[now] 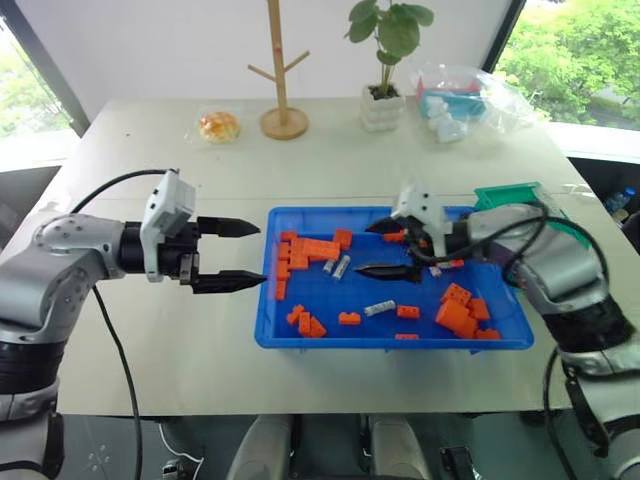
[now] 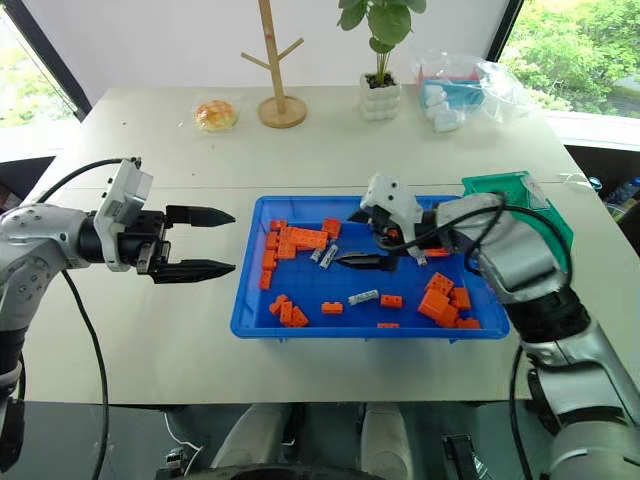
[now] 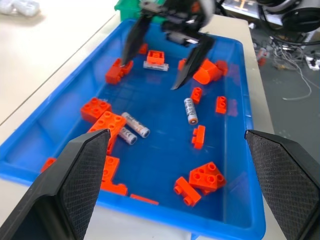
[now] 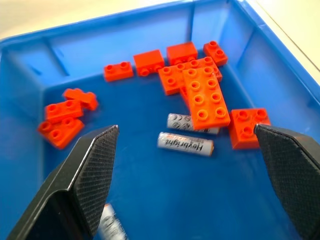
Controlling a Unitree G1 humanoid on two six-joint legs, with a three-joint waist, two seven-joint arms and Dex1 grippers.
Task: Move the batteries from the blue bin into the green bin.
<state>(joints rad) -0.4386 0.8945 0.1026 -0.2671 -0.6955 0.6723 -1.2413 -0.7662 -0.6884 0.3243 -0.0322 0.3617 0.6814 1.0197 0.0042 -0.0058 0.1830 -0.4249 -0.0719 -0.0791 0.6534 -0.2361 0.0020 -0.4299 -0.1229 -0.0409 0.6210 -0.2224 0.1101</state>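
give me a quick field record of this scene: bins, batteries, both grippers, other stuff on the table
blue bin: wide shallow blue plastic tray, holds orange toy bricks
batteries: small silver-white cylinders, pair side by side, two others apart, all in the tray
green bin: small teal-green plastic box beyond the tray's far right corner
left gripper: open, empty, beside the tray's left rim
right gripper: open, empty, over the tray
table: wooden stand, potted plant

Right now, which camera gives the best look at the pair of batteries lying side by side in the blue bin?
The right wrist view: the pair of batteries lies close and unblocked, one label readable. The left wrist view shows them smaller beside orange bricks. Both head views show them as tiny slivers in the blue bin.
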